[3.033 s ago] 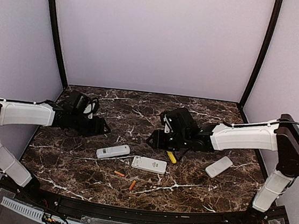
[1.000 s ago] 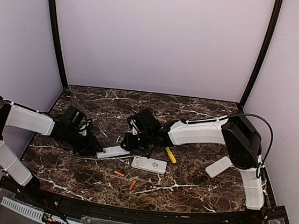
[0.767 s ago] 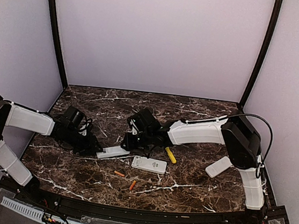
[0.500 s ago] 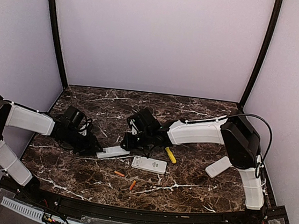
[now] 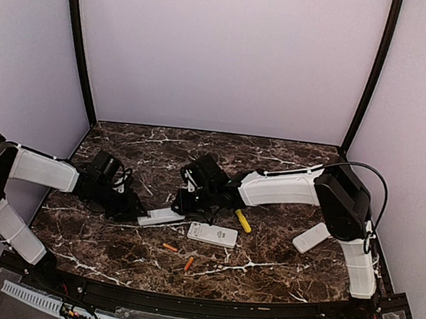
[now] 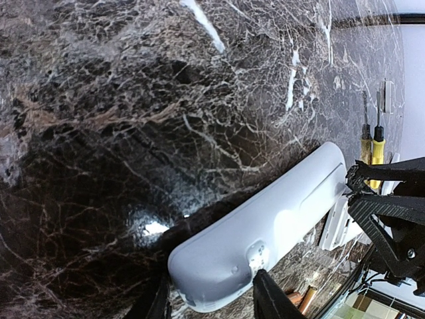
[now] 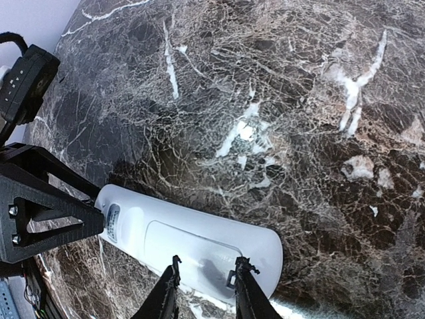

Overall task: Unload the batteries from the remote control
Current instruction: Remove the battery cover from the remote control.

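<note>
We are looking at a dark marble table (image 5: 160,153) with a white remote (image 5: 162,216) lying on it between the two arms. The left gripper (image 5: 136,214) is reaching in low from the left and is clamping the remote's left end. In the left wrist view its fingers (image 6: 267,299) are sitting against either side of that rounded end, so the jaws are standing partly apart with the remote (image 6: 265,226) filling the gap.

The right gripper (image 5: 183,205) is coming at the remote's other end from above. In the right wrist view its fingers (image 7: 244,282) are standing a narrow way apart, with nothing between them. Both tips are lying over the remote's upward face (image 7: 192,246), beside the outline of a panel. We cannot tell whether they are pressing on it.

Two orange batteries (image 5: 170,247) (image 5: 189,264) are lying loose on the table, nearer the arm bases than the remote and apart from each other. We cannot tell whether any are sitting inside the remote.

A second remote (image 5: 212,234) is lying just beside the first. A yellow-handled screwdriver (image 5: 243,221) is resting near its far right corner. A white piece (image 5: 312,237) is lying well apart to the right.
</note>
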You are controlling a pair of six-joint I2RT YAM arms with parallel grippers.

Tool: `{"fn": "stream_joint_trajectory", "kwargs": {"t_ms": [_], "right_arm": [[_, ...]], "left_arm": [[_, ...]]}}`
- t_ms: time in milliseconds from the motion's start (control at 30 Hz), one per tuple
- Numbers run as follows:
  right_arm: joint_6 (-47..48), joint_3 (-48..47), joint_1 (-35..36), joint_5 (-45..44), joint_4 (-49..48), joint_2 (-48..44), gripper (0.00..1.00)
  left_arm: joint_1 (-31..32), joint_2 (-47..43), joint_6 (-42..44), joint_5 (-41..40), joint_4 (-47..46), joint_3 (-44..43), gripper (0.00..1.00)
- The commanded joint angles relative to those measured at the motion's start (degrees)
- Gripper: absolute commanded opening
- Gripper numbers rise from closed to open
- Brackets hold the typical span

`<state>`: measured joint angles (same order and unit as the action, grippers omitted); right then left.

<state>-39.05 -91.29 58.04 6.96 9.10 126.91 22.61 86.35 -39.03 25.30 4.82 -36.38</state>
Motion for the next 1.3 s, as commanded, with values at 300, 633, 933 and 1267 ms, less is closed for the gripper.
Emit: {"fn": "stream_joint_trajectory", "kwargs": {"t_ms": [300,633,933,1267], "right_arm": [[-0.32,0.03,0.44,1.69,-2.56,-2.70,0.27],[-0.36,0.75,0.48,1.50,-3.10,-4.44,0.27],[-0.46,2.75,0.46,-0.49,-3.16,-7.32,0.27],[0.20,1.58,0.45,-4.24,1.54,-6.03,0.32]], "left_arm": [[-0.20,1.19,0.88,-0.42,3.33,-0.18,0.41],[-0.20,0.91,0.88,-0.50,3.49,-0.10,0.41],[-0.20,0.58,0.82,-0.60,3.62,0.06,0.41],[-0.20,0.06,0.59,-0.74,3.53,0.35,0.41]]}}
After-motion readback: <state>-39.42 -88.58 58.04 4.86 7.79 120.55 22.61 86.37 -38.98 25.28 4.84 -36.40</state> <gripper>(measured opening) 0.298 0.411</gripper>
